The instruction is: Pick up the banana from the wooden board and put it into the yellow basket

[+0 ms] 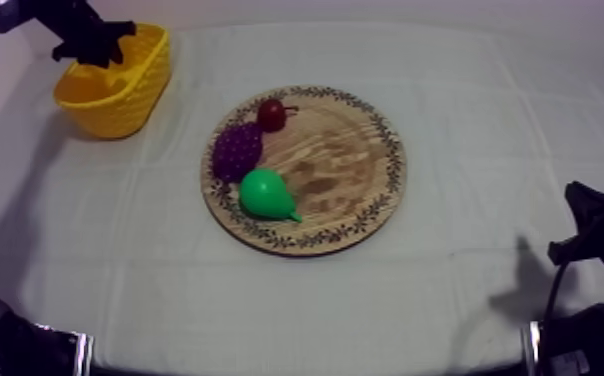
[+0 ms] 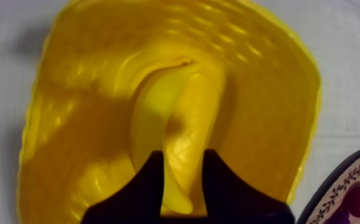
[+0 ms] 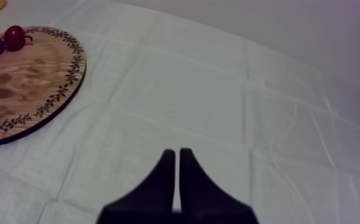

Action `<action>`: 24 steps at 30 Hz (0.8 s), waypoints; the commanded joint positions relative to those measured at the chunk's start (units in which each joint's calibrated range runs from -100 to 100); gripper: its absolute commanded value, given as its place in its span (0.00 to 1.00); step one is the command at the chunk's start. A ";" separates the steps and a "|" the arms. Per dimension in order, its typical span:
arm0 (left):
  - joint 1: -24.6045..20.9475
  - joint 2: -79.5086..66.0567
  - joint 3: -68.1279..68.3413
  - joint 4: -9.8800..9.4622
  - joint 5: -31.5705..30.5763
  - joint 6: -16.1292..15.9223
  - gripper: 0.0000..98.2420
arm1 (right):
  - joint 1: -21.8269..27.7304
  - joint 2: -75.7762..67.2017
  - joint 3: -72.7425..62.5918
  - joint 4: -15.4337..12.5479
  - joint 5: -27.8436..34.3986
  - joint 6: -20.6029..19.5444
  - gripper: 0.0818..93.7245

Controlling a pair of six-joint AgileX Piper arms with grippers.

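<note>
One curved yellow toy banana point(image 2: 185, 113), lying under my left gripper point(image 2: 181, 158) in the yellow plastic basket point(image 2: 69, 131). Fingers together on my right gripper point(image 3: 177, 154).

Left hand point(image 2: 181, 156) partly open above banana point(image 2: 189, 113); right hand point(image 3: 177, 152) closed, low.

Soft, dimmish overhead light. Top view: cloth point(image 1: 486, 130) brightest mid-table, greying to purple at the edges. Broad faint shadow on it left of the yellow basket point(image 1: 116, 105); darker arm-shaped shadow at near right. Thin shadow under the wooden board's point(image 1: 346, 160) near rim; small highlight on the pear point(image 1: 264, 192). Left wrist view: basket glows saturated yellow, one wall darker, banana point(image 2: 188, 131) shaded along one edge. Right gripper point(image 3: 177, 154) reads as flat black silhouette.
</note>
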 commanded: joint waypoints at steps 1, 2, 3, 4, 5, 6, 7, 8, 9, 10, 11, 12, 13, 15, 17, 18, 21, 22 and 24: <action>0.24 -1.43 0.49 -0.43 -0.03 0.63 0.20 | -0.02 0.02 -0.03 0.00 0.00 0.00 0.00; 0.33 -2.22 0.85 -0.58 -0.16 0.89 0.19 | -0.02 0.02 -0.03 0.00 0.00 0.00 0.00; 0.40 -3.00 1.30 -0.69 -0.32 1.12 0.18 | -0.05 0.02 -0.03 0.00 0.00 0.00 0.00; 0.44 -3.78 1.78 -0.76 -0.54 1.32 0.16 | -0.06 0.02 -0.03 0.00 0.00 0.00 0.00; 0.45 -4.54 2.29 -0.80 -0.76 1.46 0.15 | -0.08 0.02 -0.03 0.00 0.00 0.00 0.00; 0.45 -5.24 2.74 -0.82 -0.94 1.60 0.13 | -0.08 0.02 -0.03 0.00 0.00 0.00 0.00; 0.42 -5.89 3.20 -0.78 -1.09 1.66 0.12 | -0.09 0.02 -0.03 0.00 0.00 0.00 0.00; 0.34 -6.51 3.61 -0.74 -1.24 1.70 0.11 | -0.09 0.02 -0.03 0.00 0.00 0.00 0.00; 0.27 -7.09 4.07 -0.69 -1.40 1.77 0.10 | -0.10 0.02 -0.03 0.00 0.00 0.00 0.00; 0.18 -7.65 4.56 -0.62 -1.63 1.81 0.09 | -0.12 0.02 -0.03 0.00 0.00 0.00 0.00; 0.09 -8.25 5.14 -0.49 -1.96 1.73 0.08 | -0.14 0.02 -0.03 0.00 0.00 0.00 0.00; 0.01 -8.91 5.78 -0.39 -2.39 1.66 0.07 | -0.15 0.02 -0.03 0.00 0.00 0.00 0.00; -0.07 -9.62 6.52 -0.32 -2.85 1.61 0.06 | -0.16 0.02 -0.03 0.00 0.00 0.00 0.00; -0.22 -11.24 8.05 -0.21 -3.78 1.46 0.05 | -0.23 0.02 -0.03 0.00 0.00 0.00 0.00; -0.43 -13.12 9.50 -0.13 -4.45 1.34 0.03 | -0.28 0.02 -0.03 0.00 0.00 0.00 0.00; -0.53 -14.20 10.24 -0.09 -4.71 1.27 0.03 | -0.30 0.02 -0.03 0.00 0.00 0.00 0.00; -0.68 -18.04 12.80 -0.02 -5.65 0.97 0.01 | -0.32 0.02 -0.03 0.00 0.00 0.00 0.00; -0.71 -19.56 13.78 0.00 -6.11 0.83 0.01 | -0.32 0.02 -0.03 0.00 0.00 0.00 0.00; -0.76 -22.97 16.13 0.22 -7.41 0.31 0.01 | -0.37 0.02 -0.03 0.00 0.00 0.00 0.00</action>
